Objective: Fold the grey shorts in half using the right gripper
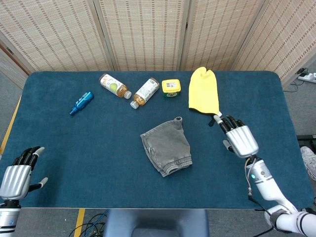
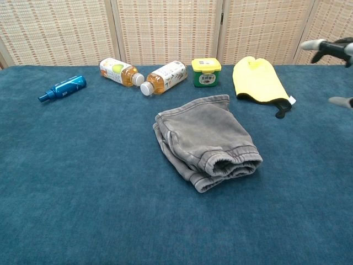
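Observation:
The grey shorts (image 1: 167,147) (image 2: 204,141) lie folded in a compact pile at the middle of the blue table, with the leg openings toward the front right. My right hand (image 1: 240,137) is off to the right of them, apart from the cloth, fingers spread and holding nothing. In the chest view only its fingertips (image 2: 329,47) show at the right edge. My left hand (image 1: 20,171) hangs at the front left corner, fingers spread, nothing in it.
Along the back of the table lie a small blue bottle (image 1: 81,102), two tea bottles (image 1: 114,85) (image 1: 145,92), a yellow-lidded tub (image 1: 171,88) and a yellow mitt (image 1: 204,96). A folding screen stands behind the table.

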